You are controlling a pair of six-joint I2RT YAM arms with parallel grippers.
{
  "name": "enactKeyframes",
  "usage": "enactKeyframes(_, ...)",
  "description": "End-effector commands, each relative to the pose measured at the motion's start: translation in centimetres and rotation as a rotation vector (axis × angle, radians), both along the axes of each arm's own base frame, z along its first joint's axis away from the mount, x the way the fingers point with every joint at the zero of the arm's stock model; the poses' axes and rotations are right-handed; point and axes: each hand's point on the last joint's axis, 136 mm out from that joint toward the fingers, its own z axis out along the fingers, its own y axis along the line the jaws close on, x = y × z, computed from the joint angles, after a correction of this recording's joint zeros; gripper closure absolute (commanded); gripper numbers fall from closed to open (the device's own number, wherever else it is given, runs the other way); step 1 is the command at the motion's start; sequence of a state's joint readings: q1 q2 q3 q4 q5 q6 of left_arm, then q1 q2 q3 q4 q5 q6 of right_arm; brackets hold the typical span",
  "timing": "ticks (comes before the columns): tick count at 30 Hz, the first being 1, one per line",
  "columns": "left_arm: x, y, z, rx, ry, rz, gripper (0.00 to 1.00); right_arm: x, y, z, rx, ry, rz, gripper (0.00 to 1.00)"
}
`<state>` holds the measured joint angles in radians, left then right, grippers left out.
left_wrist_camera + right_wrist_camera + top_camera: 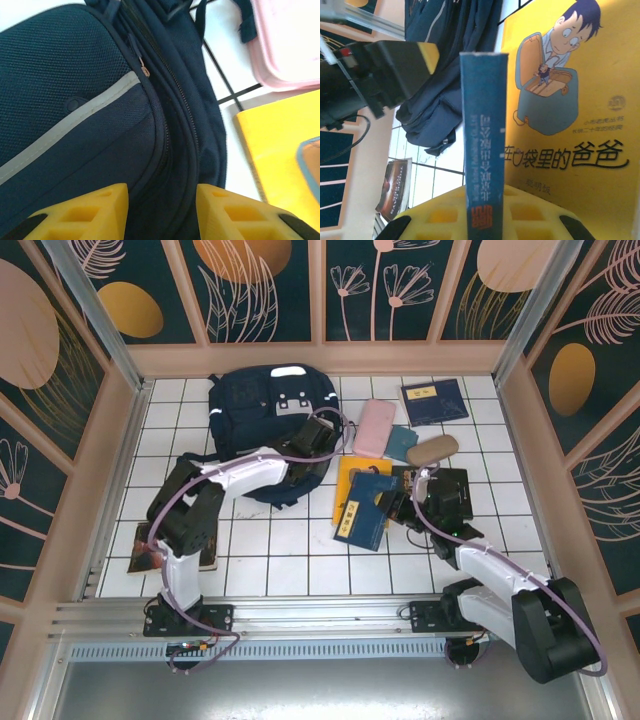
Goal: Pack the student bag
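From above, the student bag (265, 420), a large navy-blue fabric backpack with a thin white stripe, lies at the back of the white tiled table (290, 560). The left gripper (322, 440) sits on the bag's right edge. Right of the bag lie a flat pink pouch (375, 427), a tan oval case (432, 450) and a yellow picture book (352, 472). Further right of the bag, the right gripper (397, 502) is clenched on a flat navy book (365, 512) that overlaps the yellow one.

In the left wrist view, the left gripper (162, 210) has its yellow fingers (100, 212) apart astride the student bag's (75, 100) zip seam. Whether they pinch the fabric I cannot tell. The pink pouch (290, 45) and the yellow picture book (280, 150) lie just right of the bag.

In the right wrist view, the right gripper (482, 220) grasps the navy book (482, 140), spine upright between its jaws. The student bag (450, 60) lies beyond it, with the left gripper (395, 65) against the bag and the yellow picture book (590, 75) beside it.
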<state>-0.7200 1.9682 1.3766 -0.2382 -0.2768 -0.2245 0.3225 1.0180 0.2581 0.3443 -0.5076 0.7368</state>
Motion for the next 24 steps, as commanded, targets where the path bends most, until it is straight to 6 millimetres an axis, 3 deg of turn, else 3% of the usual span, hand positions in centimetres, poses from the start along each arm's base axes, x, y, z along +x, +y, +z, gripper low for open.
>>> enactKeyframes(1, 0.6, 1.0, -1.4, 0.124, 0.001, 0.013, 0.60, 0.1, 0.3, 1.9, 0.043, -0.089, 0.044, 1.00)
enactKeyframes(8, 0.5, -0.9, -2.8, 0.102, 0.048, -0.053, 0.64, 0.1, 0.0, 1.5, 0.051, -0.077, 0.038, 1.00)
enactKeyframes(15, -2.1, -2.9, -0.6, -0.016, 0.088, -0.171, 0.61, 0.0, 0.1, 1.1, 0.057, -0.064, 0.040, 1.00)
enactKeyframes(24, -3.1, -0.5, -3.6, 0.183, 0.100, -0.143, 0.62, -0.1, 0.1, 1.0, 0.063, -0.057, 0.039, 1.00)
